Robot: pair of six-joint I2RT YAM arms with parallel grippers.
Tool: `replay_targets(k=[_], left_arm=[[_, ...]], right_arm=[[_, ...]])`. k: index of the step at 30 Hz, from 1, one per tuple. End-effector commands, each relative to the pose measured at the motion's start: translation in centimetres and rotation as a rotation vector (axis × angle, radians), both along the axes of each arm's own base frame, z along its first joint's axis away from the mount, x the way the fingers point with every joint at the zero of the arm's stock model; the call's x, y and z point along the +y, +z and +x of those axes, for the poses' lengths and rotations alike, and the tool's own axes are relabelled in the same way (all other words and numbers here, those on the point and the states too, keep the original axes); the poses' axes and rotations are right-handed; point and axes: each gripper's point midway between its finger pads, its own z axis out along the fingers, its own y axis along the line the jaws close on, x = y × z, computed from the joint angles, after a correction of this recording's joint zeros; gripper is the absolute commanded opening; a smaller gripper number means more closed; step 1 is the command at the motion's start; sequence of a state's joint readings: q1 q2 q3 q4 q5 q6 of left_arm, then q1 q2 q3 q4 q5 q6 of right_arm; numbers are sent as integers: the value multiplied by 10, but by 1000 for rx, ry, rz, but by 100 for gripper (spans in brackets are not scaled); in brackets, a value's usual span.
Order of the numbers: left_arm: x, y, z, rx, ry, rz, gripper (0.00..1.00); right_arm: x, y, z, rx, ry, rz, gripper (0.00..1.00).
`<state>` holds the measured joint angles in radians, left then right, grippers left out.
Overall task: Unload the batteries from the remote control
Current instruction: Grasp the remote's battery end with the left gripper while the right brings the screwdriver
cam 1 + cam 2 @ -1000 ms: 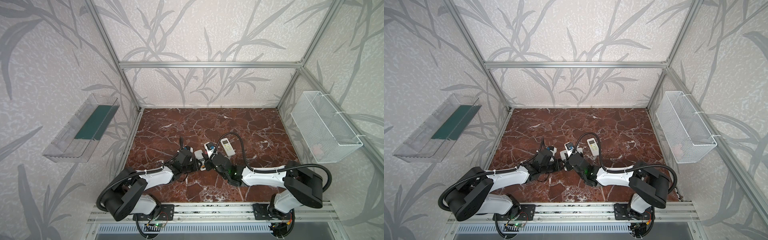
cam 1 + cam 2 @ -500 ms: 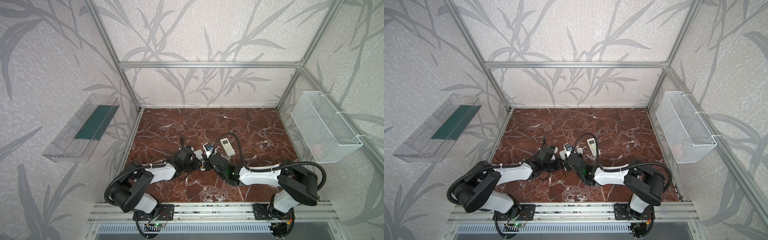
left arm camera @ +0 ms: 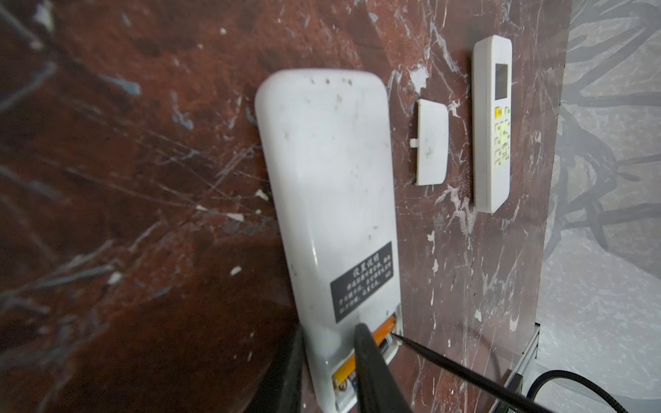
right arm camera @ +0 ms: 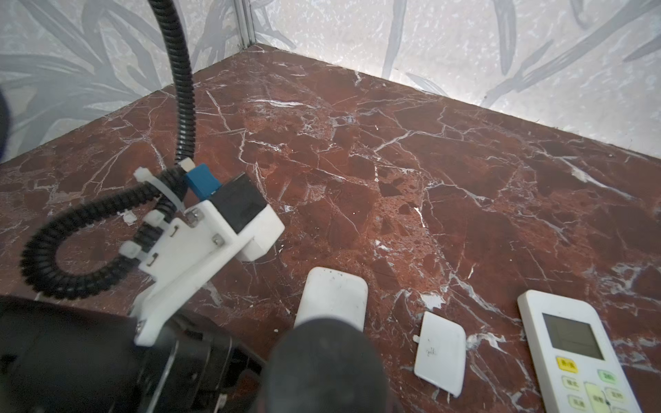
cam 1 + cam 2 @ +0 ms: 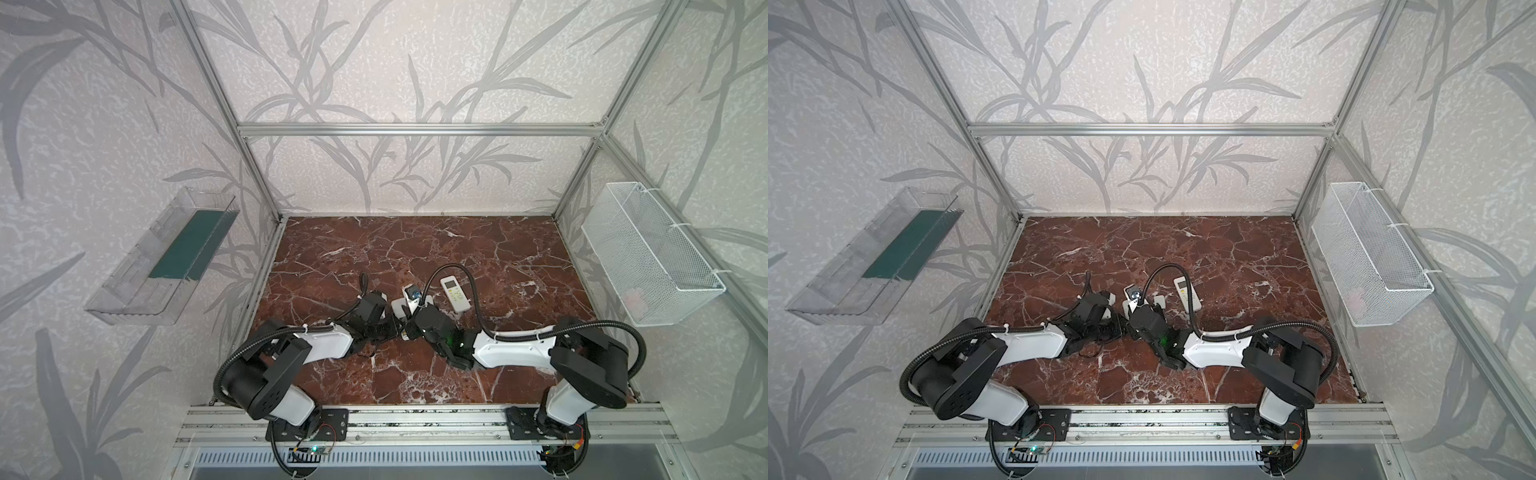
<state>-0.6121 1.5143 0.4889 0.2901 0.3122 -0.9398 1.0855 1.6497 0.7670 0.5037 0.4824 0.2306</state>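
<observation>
**Item 1, left jaws.** We record them standing apart, astride the open end of a white remote that lies face down. One jaw sits outside its edge and the other lies over the bared compartment. Whether they pinch it we cannot tell.

**Item 2, between those jaws.** A yellow-orange battery is seated in the compartment, partly covered by the jaw.

**Item 3, right jaws.** They are clenched, facing the left pair at close quarters in both top views. What they clasp we cannot make out. A thin dark rod comes from their side, its tip at the compartment rim beside the battery.

**Item 4, just beyond both jaws.** A small white cover lies flat on the counter, beside the remote and apart from it.

**Item 5, past the cover.** A second remote lies buttons up.

**Item 6, farthest.** We list a wire basket on the right arm's wall and a clear tray on the left arm's wall.
</observation>
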Motion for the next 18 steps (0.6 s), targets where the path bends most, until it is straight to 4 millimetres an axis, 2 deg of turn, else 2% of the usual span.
replay_targets(k=[1, 9, 18], left_arm=[[11, -26, -15, 96, 15, 66, 25], [9, -31, -15, 111, 14, 58, 23], [11, -34, -17, 121, 18, 67, 21]], right_arm=[[-2, 20, 4, -53, -41, 30, 0], [-1, 7, 4, -58, -58, 8, 0], [-10, 5, 1, -49, -85, -26, 0]])
